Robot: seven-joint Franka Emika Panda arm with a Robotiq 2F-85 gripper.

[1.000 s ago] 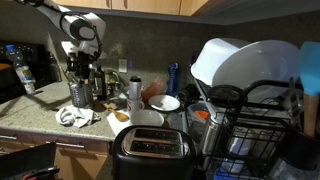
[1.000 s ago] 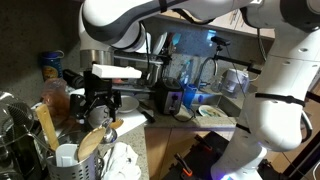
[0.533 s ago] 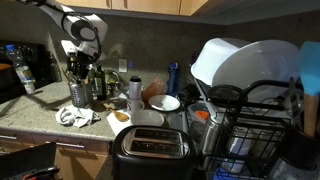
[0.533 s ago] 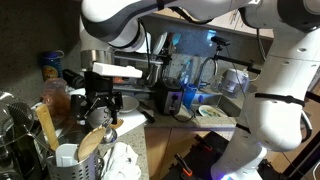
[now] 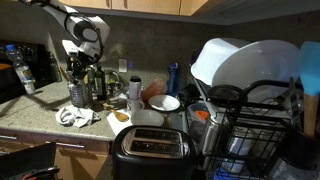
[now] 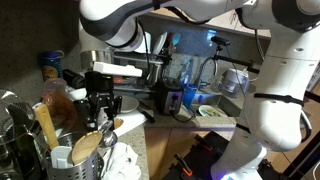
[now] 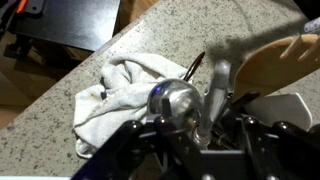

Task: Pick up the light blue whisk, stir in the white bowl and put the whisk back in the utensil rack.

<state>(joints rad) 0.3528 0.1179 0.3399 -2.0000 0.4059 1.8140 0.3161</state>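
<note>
The light blue whisk cannot be singled out with certainty. Only a cluster of handles is seen, standing upright in the utensil rack (image 5: pixel 80 95) at the left of the frame in an exterior view.

The gripper (image 5: pixel 80 73) is positioned directly above this rack, fingers pointing down among the handle tops. It is seen at left of centre in both exterior views (image 6: pixel 100 108).

In the wrist view, the gripper (image 7: pixel 195 128) enters from the bottom edge. Its jaws are spread apart, one dark finger on each side of a rounded metal handle end (image 7: pixel 180 98). They are closing on that handle, but contact cannot be confirmed.

A wooden spoon (image 7: pixel 283 55) is located at the upper right of the wrist view, just beside the metal handle. A crumpled white cloth (image 7: pixel 112 88) lies on the speckled countertop (image 7: pixel 45 140), left of centre, next to the rack.

In an exterior view, the white bowl (image 5: pixel 166 102) is set near the frame centre, well apart from the rack. A toaster (image 5: pixel 150 150) occupies the lower centre, and a black wire dish rack (image 5: pixel 262 125) fills the right side.
</note>
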